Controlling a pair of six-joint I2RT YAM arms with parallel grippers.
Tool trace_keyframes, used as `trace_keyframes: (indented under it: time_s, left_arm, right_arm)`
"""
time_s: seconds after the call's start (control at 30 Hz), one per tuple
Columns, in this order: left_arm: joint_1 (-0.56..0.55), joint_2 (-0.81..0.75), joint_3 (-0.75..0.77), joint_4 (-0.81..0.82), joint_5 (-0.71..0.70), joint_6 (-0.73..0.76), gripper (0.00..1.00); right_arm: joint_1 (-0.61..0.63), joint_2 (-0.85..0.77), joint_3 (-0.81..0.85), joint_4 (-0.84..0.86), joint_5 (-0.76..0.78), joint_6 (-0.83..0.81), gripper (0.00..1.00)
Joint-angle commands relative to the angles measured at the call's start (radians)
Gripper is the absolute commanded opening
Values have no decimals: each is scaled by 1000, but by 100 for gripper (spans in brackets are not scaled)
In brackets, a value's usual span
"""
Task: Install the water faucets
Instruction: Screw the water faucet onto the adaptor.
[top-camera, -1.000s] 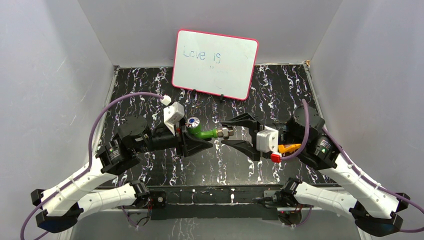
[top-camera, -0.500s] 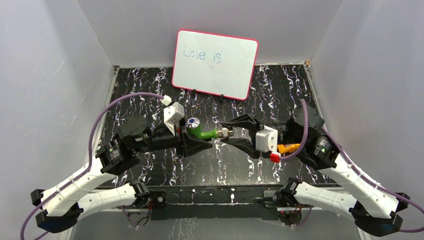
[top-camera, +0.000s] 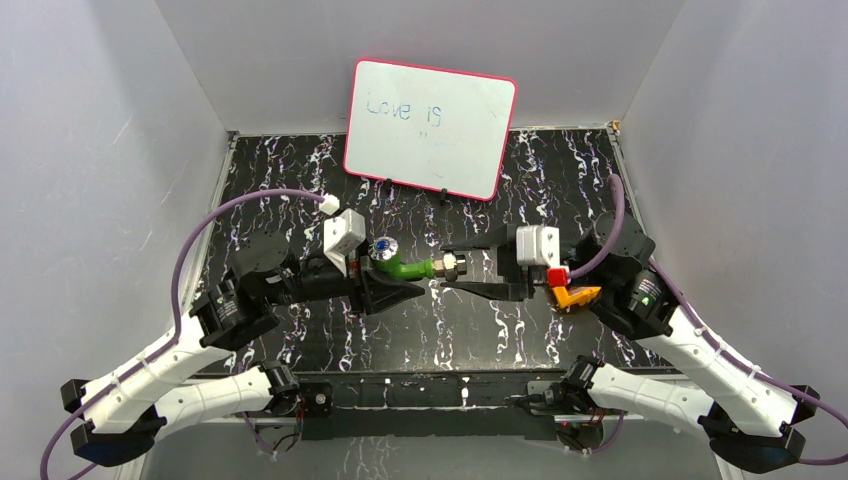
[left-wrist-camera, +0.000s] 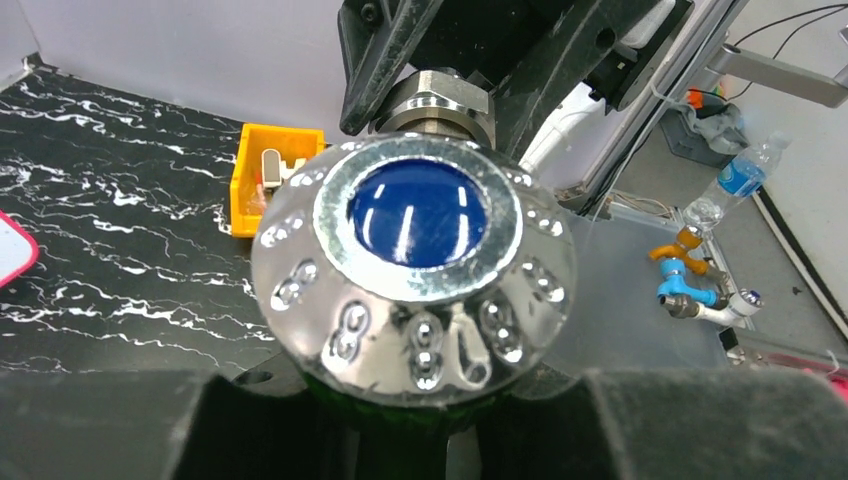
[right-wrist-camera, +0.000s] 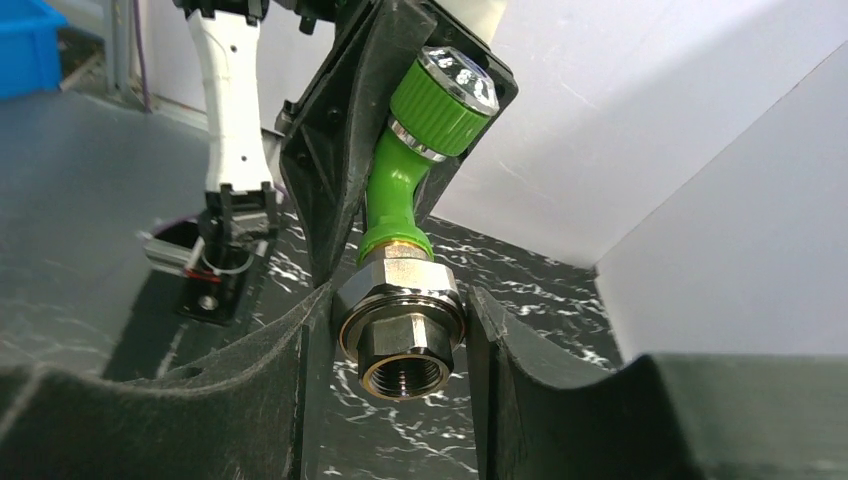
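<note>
The green faucet (top-camera: 406, 267) is held level above the table between both arms. Its blue-and-silver knob (top-camera: 384, 245) faces up and fills the left wrist view (left-wrist-camera: 415, 260). My left gripper (top-camera: 386, 276) is shut on the green body below the knob; the grip itself is hidden under the knob in the left wrist view (left-wrist-camera: 420, 425). The silver threaded fitting (top-camera: 447, 266) points toward the right arm. In the right wrist view my right gripper (right-wrist-camera: 400, 375) is shut on the fitting (right-wrist-camera: 402, 325), with both fingers (right-wrist-camera: 290, 380) against its hex sides and the threaded hole facing the camera.
A whiteboard (top-camera: 430, 128) with a red rim stands at the back of the black marbled table (top-camera: 300, 180). An orange tray (top-camera: 576, 295) with white pieces lies under the right arm and also shows in the left wrist view (left-wrist-camera: 268, 175). White walls close in both sides.
My right wrist has rolled about its axis, so its white camera block shifted a little toward the whiteboard. Its fingers went from partly open to closed on the fitting. The left arm barely moved.
</note>
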Motion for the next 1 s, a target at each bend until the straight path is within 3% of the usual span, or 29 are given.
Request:
trace_keyframes:
  time_s: [0.0,0.2,0.43,0.8,0.97]
  left_arm:
    - [-3,-16,35,95,44,75,0]
    - [-3,-13,62,71,41,202,0]
    - [-3,-25,69,72,22,374,0]
    - [-3,-18,70,75,-21,537,0]
    - [-3,-23,65,80,-25,540,0]
  right_arm:
    - [-2,13,26,92,39,242,6]
    - [-4,22,22,143,68,470,0]
    - [-2,57,46,107,83,661,0]
    - [-3,81,75,67,129,822,0]
    - [-3,45,43,139,163,817,32]
